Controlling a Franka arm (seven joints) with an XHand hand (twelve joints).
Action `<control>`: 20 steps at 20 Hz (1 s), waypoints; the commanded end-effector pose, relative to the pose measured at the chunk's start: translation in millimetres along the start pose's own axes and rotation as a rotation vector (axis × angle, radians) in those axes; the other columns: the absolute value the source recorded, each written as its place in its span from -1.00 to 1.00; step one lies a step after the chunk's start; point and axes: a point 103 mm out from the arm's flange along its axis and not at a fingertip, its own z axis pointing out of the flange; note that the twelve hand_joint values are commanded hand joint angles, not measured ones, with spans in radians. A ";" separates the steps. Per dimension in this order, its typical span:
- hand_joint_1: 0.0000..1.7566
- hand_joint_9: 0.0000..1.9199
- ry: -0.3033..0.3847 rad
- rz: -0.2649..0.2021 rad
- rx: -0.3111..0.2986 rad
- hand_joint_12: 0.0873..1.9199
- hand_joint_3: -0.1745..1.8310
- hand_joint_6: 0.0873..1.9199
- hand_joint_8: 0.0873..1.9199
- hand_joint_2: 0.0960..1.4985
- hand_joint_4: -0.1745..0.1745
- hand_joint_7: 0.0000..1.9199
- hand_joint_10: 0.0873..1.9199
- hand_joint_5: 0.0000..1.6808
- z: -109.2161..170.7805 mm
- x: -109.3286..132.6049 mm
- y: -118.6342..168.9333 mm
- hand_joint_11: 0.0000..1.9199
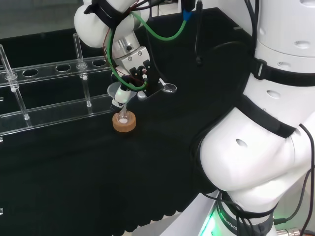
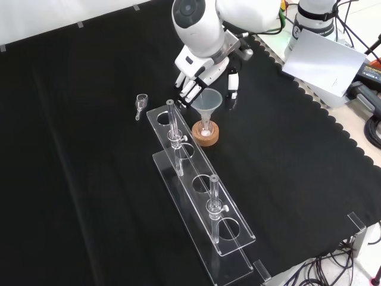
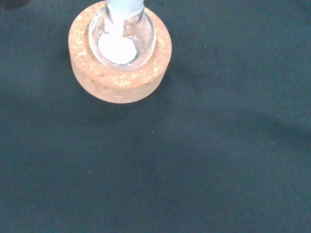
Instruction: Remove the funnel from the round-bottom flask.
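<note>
My hand hung over the bench, its fingers curled at the rim of the funnel, though whether they had hold of it was unclear. The funnel's stem stood in the neck of the round-bottom flask, which sat in its cork ring beside the clear rack. White powder lay in the flask.

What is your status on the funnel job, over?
Robot hand at the funnel, grip unclear. Funnel stem in the round-bottom flask on its cork ring. Clear rack alongside, not blocking a lift.
</note>
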 end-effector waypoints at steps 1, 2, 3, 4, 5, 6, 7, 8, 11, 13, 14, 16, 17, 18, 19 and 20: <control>-0.20 -0.08 -0.037 0.028 -0.062 0.35 -0.57 -1.00 -0.30 -0.02 -0.45 -0.65 -0.54 -0.64 -4.9 -0.9 -1.7 -0.43; -0.18 -0.05 -0.048 0.030 -0.071 0.33 -0.54 -1.00 -0.31 -0.02 -0.45 -0.58 -0.56 -0.59 -5.9 -0.6 -1.8 -0.40; -0.15 -0.01 -0.057 0.032 -0.078 0.31 -0.51 -1.00 -0.32 -0.03 -0.43 -0.51 -0.58 -0.51 -6.7 -0.7 -2.1 -0.37; -0.13 0.02 -0.061 0.034 -0.088 0.29 -0.47 -1.00 -0.34 -0.04 -0.38 -0.45 -0.60 -0.41 -7.4 -1.0 -2.4 -0.35; -0.11 0.05 -0.066 0.036 -0.093 0.28 -0.44 -0.95 -0.36 -0.04 -0.31 -0.39 -0.63 -0.30 -8.1 -1.5 -2.5 -0.33; -0.09 0.08 -0.070 0.036 -0.094 0.26 -0.40 -0.85 -0.38 -0.04 -0.21 -0.33 -0.65 -0.17 -8.9 -1.6 -2.5 -0.30; -0.08 0.12 -0.072 0.035 -0.095 0.25 -0.37 -0.74 -0.40 -0.04 -0.10 -0.27 -0.68 -0.07 -9.8 -1.9 -2.5 -0.28; -0.07 0.14 -0.068 0.031 -0.098 0.24 -0.35 -0.65 -0.41 -0.05 -0.01 -0.22 -0.70 0.00 -10.6 -2.5 -2.6 -0.26; -0.05 0.18 -0.070 0.020 -0.107 0.21 -0.31 -0.51 -0.42 -0.05 0.10 -0.16 -0.73 0.08 -16.6 -3.5 -4.0 -0.21; -0.05 0.19 -0.073 0.002 -0.110 0.20 -0.30 -0.48 -0.42 -0.05 0.09 -0.14 -0.74 0.09 -21.2 -3.6 -5.3 -0.19; -0.05 0.20 -0.080 -0.002 -0.109 0.19 -0.30 -0.47 -0.42 -0.05 0.09 -0.14 -0.74 0.09 -22.8 -3.6 -5.8 -0.18; -0.05 0.20 -0.090 -0.006 -0.106 0.18 -0.30 -0.46 -0.42 -0.05 0.08 -0.14 -0.74 0.09 -26.1 -4.0 -7.3 -0.17; -0.05 0.20 -0.095 -0.007 -0.106 0.18 -0.30 -0.46 -0.42 -0.05 0.07 -0.14 -0.75 0.09 -27.9 -4.3 -8.1 -0.17; -0.04 0.20 -0.103 -0.008 -0.099 0.18 -0.30 -0.46 -0.42 -0.05 0.07 -0.14 -0.75 0.09 -30.1 -4.6 -8.9 -0.16; -0.04 0.21 -0.108 -0.012 -0.089 0.17 -0.30 -0.45 -0.42 -0.05 0.07 -0.14 -0.75 0.08 -31.7 -4.9 -9.6 -0.16; -0.04 0.21 -0.113 -0.013 -0.084 0.16 -0.29 -0.45 -0.42 -0.05 0.07 -0.14 -0.76 0.08 -33.4 -5.4 -10.5 -0.16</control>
